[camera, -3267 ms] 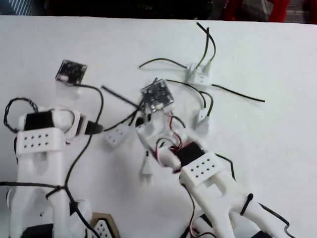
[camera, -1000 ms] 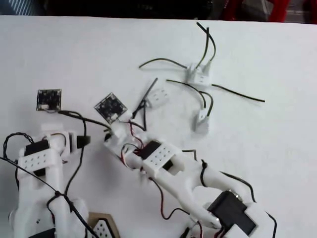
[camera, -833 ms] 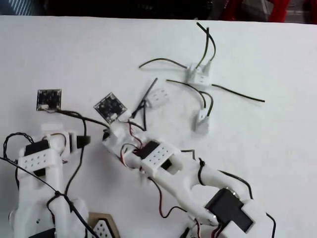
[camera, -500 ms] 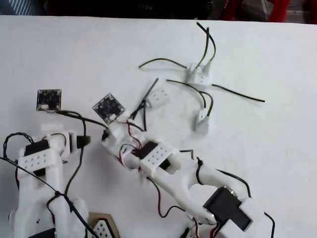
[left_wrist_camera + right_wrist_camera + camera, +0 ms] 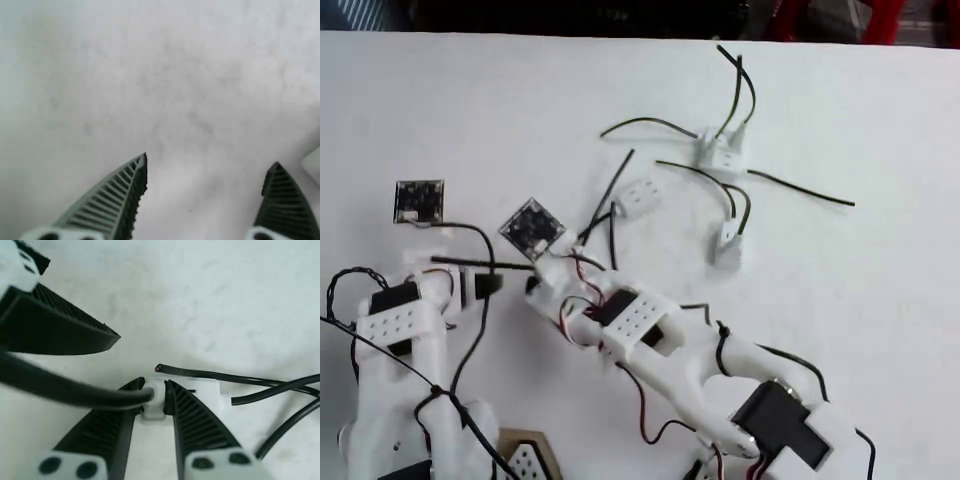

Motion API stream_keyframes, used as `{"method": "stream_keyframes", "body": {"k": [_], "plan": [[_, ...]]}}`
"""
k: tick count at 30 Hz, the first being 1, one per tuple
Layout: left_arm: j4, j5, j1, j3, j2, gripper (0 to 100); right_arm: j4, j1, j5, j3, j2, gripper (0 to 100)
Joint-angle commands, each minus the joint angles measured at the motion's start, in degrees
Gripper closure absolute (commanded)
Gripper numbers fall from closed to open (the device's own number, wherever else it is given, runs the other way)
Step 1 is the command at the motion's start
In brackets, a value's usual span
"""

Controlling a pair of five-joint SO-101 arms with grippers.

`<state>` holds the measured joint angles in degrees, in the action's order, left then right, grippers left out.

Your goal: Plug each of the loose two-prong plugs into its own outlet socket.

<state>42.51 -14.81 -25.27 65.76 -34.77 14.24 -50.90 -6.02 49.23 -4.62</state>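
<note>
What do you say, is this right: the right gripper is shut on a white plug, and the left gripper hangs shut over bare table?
Not quite. The left gripper is open, jaws wide apart over the bare table; the left wrist view shows it. The right gripper is indeed shut on the white plug.

Left arm sits low on its own side, left tool (image 5: pixel 210 170) gaping wide open. Right arm is stretched diagonally over toward it, right tool (image 5: pixel 154 385) pinched tight on a plug (image 5: pixel 152 405).
</note>
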Motion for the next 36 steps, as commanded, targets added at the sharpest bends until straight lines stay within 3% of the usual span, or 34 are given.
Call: {"method": "stream_keyframes", "body": {"k": [1,14,27,36], "plan": [[-1.1,0.3,-0.5,-0.1,-1.5,64,2.0,1.4,-3.2,0.8,1.3,98.1],[-1.1,0.2,-0.5,-0.1,-1.5,64,2.9,1.1,-8.6,0.6,1.5,98.1],[-1.1,0.2,-0.4,-0.1,-1.5,64,21.7,0.9,-8.1,-14.6,11.9,98.1],[-1.1,0.4,-0.3,-0.1,-1.5,64,31.9,3.6,-8.0,-14.5,-6.5,98.1]]}}
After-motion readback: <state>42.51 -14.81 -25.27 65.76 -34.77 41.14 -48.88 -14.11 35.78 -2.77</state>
